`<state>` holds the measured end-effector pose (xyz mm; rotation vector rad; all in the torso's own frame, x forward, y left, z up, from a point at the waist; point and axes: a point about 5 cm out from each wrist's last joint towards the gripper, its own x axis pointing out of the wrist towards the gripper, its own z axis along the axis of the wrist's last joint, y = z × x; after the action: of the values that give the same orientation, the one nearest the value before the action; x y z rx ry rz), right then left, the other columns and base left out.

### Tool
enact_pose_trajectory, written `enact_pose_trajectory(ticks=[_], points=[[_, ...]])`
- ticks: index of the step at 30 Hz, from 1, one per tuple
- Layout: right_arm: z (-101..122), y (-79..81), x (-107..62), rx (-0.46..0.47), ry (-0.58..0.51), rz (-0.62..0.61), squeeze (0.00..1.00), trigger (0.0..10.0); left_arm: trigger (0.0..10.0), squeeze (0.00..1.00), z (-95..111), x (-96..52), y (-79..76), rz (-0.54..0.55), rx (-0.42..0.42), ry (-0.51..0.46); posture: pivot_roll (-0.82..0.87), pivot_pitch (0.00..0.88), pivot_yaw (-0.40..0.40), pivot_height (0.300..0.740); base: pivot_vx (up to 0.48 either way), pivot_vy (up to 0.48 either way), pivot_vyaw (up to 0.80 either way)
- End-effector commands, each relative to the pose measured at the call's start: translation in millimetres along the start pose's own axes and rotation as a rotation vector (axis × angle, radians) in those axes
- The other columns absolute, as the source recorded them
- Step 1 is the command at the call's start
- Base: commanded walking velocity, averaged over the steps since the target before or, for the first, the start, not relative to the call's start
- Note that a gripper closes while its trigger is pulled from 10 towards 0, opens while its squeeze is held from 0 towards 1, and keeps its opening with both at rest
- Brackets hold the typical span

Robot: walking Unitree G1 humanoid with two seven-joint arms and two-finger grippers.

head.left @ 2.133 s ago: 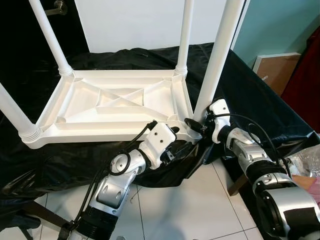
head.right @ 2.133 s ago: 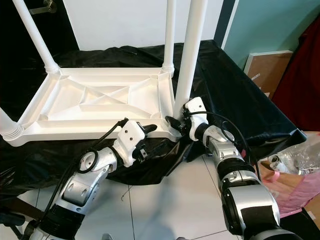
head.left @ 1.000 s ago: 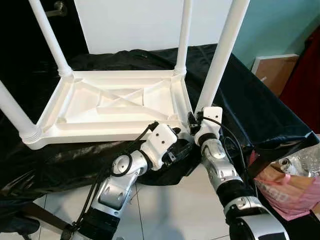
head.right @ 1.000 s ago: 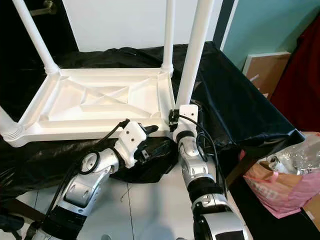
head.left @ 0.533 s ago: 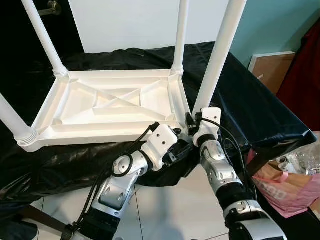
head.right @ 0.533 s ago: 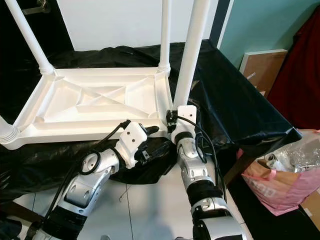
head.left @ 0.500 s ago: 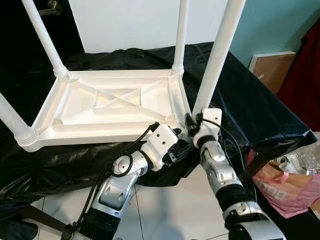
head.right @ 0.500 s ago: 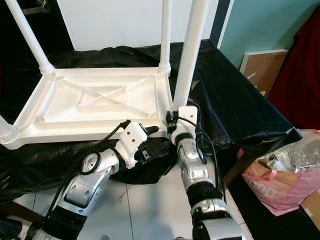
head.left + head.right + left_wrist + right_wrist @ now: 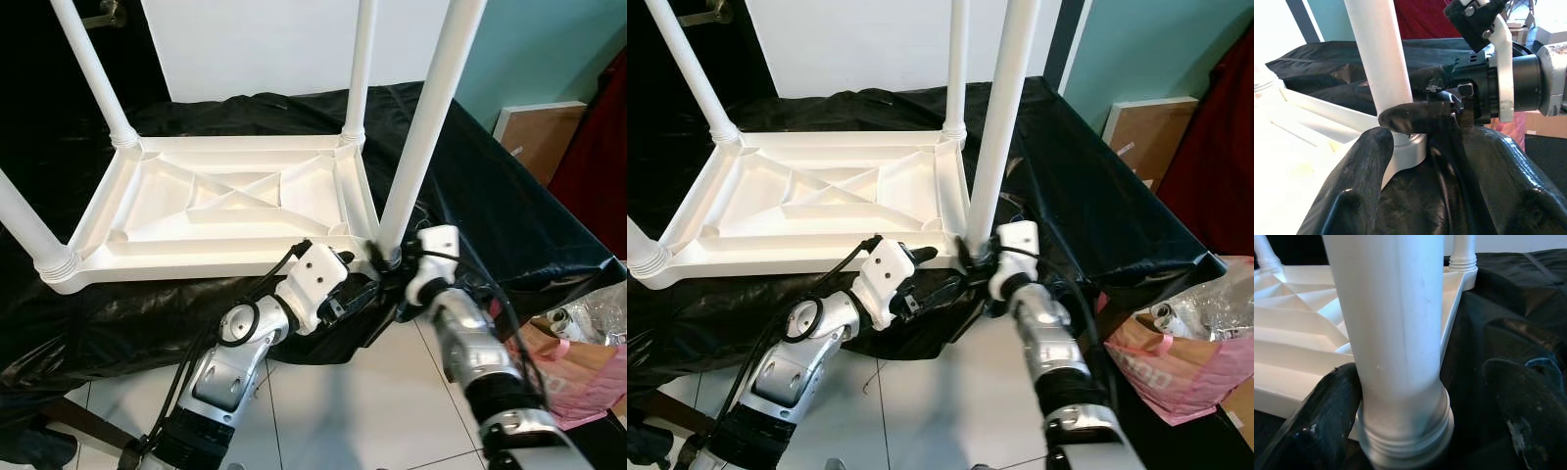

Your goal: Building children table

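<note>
Before me, on a black sheet (image 9: pixel 509 206), the white table (image 9: pixel 225 206) is lying upside down with its legs pointing up. At its near right corner the leg (image 9: pixel 421 127) is standing in its socket. My right claw (image 9: pixel 1415 421) is reaching to the base of that leg, fingers spread wide, one finger (image 9: pixel 1312 426) touching it, nothing clamped. My left claw (image 9: pixel 1425 147) is hovering just beside the same corner, fingers apart and holding nothing.

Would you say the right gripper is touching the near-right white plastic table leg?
Touching. In the right wrist view, one black finger presses against the base of the white plastic table leg; the other finger stands clear, so the right gripper is open.
</note>
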<state>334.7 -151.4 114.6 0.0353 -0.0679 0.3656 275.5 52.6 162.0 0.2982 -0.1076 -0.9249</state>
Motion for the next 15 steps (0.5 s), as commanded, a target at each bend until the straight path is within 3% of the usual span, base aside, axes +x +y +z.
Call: enact_pose_trajectory(ticks=[1, 6, 10, 15], points=[[-1.3, -0.3, 1.0, 0.005, 0.011, 0.021, 0.0, 10.0, 10.0, 0.0, -2.4, 0.2, 0.6, 0.045, -0.001, 0.011, -0.01, 0.026, -0.041, 0.74, 0.0, 0.0, 0.0], [5.8, -6.9, 5.1, -0.068, 0.046, 0.203, 0.0, 10.0, 10.0, 0.0, -2.0, 0.1, 1.0, 0.039, 0.001, 0.011, -0.01, 0.022, -0.032, 0.74, 0.0, 0.0, 0.0], [5.8, -6.9, 5.1, -0.068, 0.046, 0.203, 0.0, 10.0, 10.0, 0.0, -2.0, 0.1, 1.0, 0.039, 0.001, 0.011, -0.01, 0.022, -0.032, 0.74, 0.0, 0.0, 0.0], [12.8, -8.3, 19.1, -0.134, 0.097, 0.313, 0.0, 10.0, 10.0, 0.0, -1.0, 0.3, 2.2, 0.036, 0.006, 0.011, 0.0, 0.017, -0.031, 0.74, 0.0, 0.0, 0.0]])
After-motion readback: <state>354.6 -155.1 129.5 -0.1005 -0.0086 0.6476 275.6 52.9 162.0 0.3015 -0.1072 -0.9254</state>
